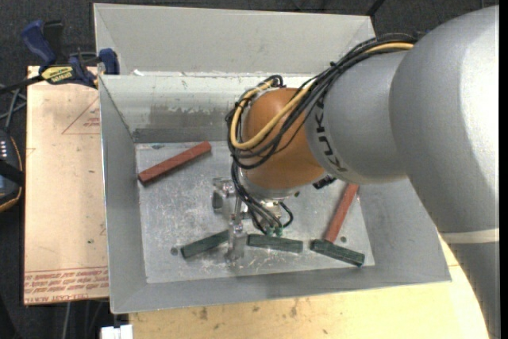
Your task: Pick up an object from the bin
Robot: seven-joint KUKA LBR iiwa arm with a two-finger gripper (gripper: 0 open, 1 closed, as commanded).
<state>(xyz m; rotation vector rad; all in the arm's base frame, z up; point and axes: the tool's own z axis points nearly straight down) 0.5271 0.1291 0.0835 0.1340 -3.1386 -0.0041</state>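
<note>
The gripper [236, 248] is down at the bin's [119, 194] front floor, between the near ends of two dark green sticks. The left stick [204, 248] runs left to right, its right end slightly farther back; the right stick [275, 244] lies almost level. Whether the gripper is open or closed, or touches either, cannot be told. The arm [397, 123] bears part of "KUKA".

Scuffed matt metal bin [119, 171] — dull reddish stick [175, 162], dull green stick [337, 252], smooth orange cover [278, 155]
</note>
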